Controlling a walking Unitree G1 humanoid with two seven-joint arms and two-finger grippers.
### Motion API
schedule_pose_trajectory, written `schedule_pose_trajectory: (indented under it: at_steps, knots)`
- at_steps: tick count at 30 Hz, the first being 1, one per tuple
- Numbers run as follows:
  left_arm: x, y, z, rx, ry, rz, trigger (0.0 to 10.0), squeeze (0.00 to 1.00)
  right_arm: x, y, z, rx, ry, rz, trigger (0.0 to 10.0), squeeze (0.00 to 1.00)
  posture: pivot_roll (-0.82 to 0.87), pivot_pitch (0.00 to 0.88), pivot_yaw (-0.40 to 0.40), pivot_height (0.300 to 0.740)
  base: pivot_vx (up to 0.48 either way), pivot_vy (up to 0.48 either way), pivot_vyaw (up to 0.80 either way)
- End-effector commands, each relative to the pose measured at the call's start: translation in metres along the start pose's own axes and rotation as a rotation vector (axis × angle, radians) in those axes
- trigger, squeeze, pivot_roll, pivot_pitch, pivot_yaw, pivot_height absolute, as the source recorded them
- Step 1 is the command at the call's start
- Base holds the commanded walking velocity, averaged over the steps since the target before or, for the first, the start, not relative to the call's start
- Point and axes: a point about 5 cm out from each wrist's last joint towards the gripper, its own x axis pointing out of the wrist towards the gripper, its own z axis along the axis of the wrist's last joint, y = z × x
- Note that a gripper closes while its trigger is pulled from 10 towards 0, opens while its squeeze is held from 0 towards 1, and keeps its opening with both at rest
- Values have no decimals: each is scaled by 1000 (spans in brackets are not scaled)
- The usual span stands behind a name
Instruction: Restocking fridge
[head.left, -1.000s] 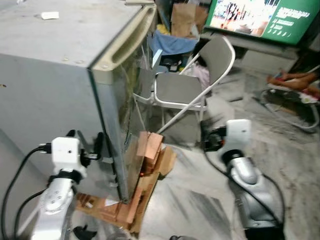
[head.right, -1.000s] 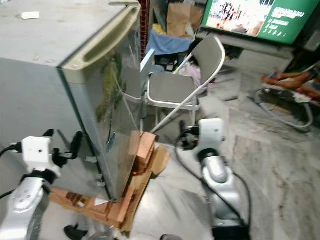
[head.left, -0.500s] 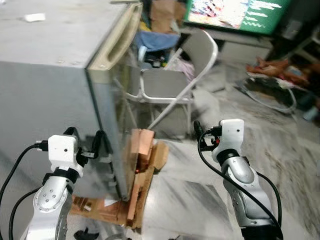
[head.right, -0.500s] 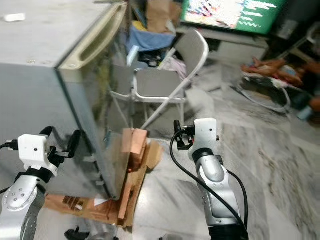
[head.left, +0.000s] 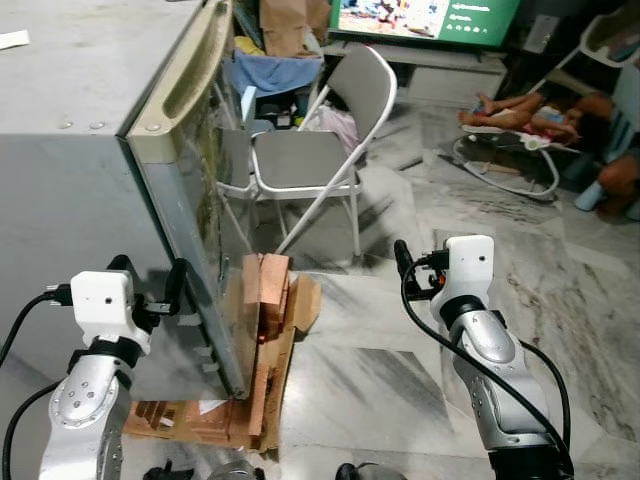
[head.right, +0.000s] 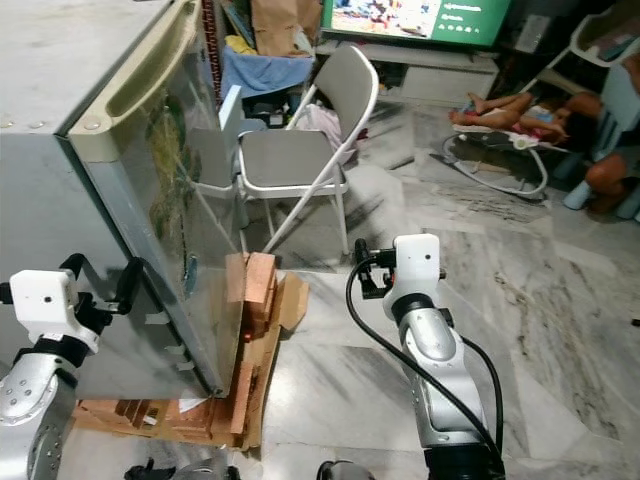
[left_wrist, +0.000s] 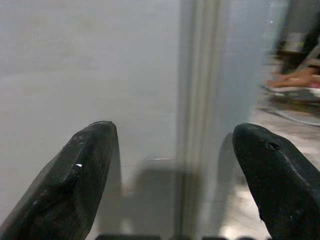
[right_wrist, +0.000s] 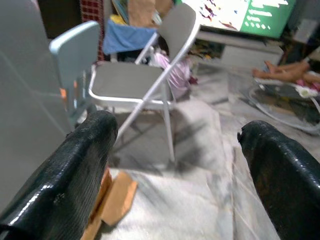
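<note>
The grey, metal-sided fridge (head.left: 90, 190) stood at the robot's left with its door closed, its base resting on a pile of flattened brown cardboard and wooden blocks (head.left: 262, 340) on the marbled stone floor (head.left: 400, 370). The left tool (head.left: 150, 290) was held up close against the fridge's side, just short of the door's edge, its two black fingers (left_wrist: 75, 185) spread wide and gripping nothing; the left wrist view showed the grey panel and the pale door seam between them. The right tool (head.right: 362, 268) hung over bare floor, well apart from the fridge, its fingers (right_wrist: 75, 180) also set wide and empty, pointing toward a grey folding metal chair (head.left: 320, 150) that stood just beyond the fridge's door.

Compared with a second earlier, the whole scene had slid leftward and the head camera took in more of the room: the green-edged television screen (head.left: 420, 15) sat nearer the middle of the top edge, and a small child's bare legs (head.left: 520, 105) lying on a bouncer seat had come further into view at the right. Both arms kept much the same raised posture, the left one staying close beside the fridge.
</note>
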Motion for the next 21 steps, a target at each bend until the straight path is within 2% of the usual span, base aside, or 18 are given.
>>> schedule_pose_trajectory:
  at_steps: [1, 8, 15, 21]
  knots:
    - [5, -26, 6, -2, -22, -152, 10000, 0, 1, -2, -4, -5, 31, 8, 10000, 0, 119, 0, -69, 740, 0, 0, -800]
    - [-6, -20, -3, 37, 27, -50, 10000, 0, 3, -3, -8, -17, 54, 9, 10000, 0, 126, 0, -61, 740, 0, 0, 0]
    - [-7, -26, -3, 54, 39, -94, 10000, 0, 2, -2, -12, -13, 74, 11, 10000, 0, 126, 0, -70, 740, 0, 0, 0]
    - [0, -32, -2, 35, 40, -120, 10000, 0, 3, -2, -13, -14, 87, 22, 10000, 0, 133, 3, -65, 740, 0, 0, 0]
